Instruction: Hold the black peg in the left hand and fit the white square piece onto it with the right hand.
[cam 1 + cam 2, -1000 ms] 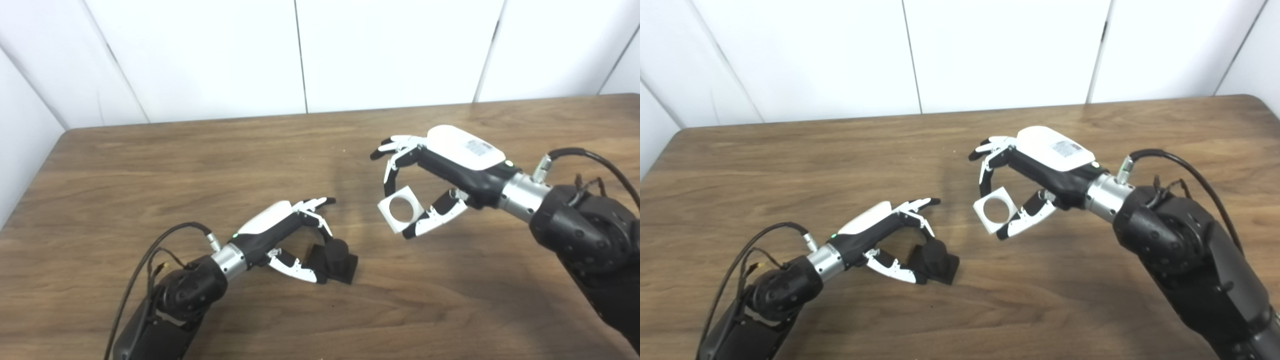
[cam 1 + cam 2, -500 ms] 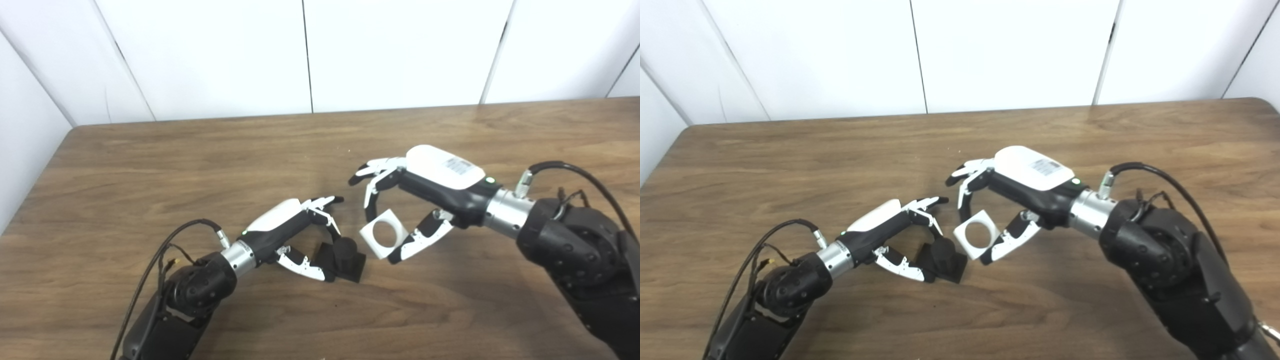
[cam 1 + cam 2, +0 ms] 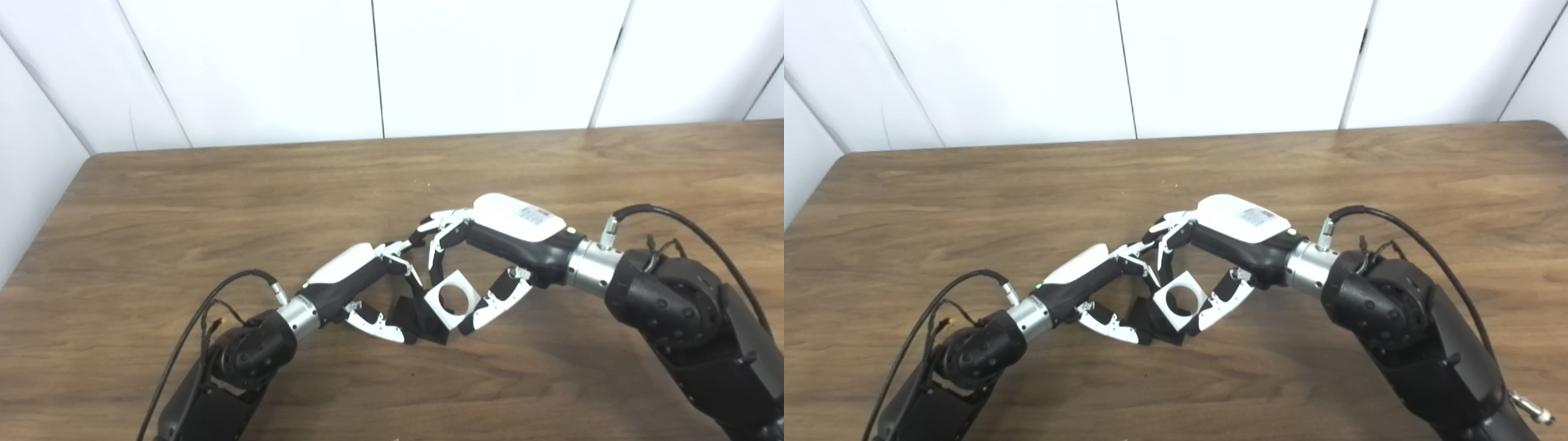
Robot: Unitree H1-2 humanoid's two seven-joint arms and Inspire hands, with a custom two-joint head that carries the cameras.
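Wood-grain counter, brown laminate, matte with soft glare; white panel wall behind. Left robot hand, glossy white shell over black, clamped on black peg: thumb under, fingers over its top. Peg matte black, blocky flat base resting on counter near front centre; upper part mostly hidden behind white square piece, so long axis hard to read, seems tilted up toward the right. White square piece smooth plastic, flat square with round through-hole, pinched by right robot hand between thumb at its lower right edge and fingers at its upper left edge. Piece tilted like a diamond, hole facing camera and slightly down-left, dark peg visible beside and below piece. Piece overlapping peg; seated or merely in front, cannot tell. Fingertips of both hands almost touching above piece. Cables looping off both wrists.
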